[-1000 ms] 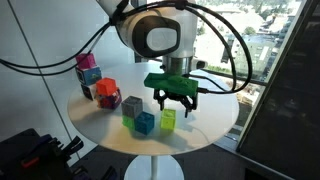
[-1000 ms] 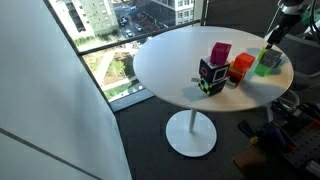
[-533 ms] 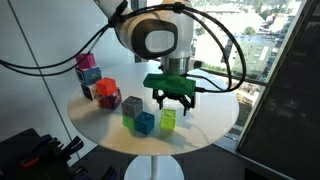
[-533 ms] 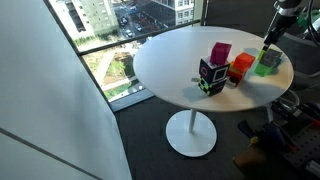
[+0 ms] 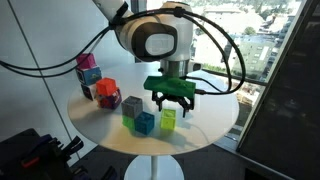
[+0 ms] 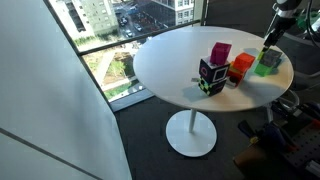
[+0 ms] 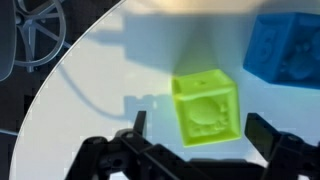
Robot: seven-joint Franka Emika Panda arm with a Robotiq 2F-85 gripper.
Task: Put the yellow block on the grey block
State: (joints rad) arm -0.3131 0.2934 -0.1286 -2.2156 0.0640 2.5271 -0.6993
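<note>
Fingers (image 7: 265,132) wide apart astride yellow block (image 7: 207,108)

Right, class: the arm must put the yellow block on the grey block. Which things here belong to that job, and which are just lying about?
Belong to the job: yellow block; grey block; gripper, open above the yellow block.

Just lying about: blue block; green block; orange-red block; magenta and teal blocks.
</note>
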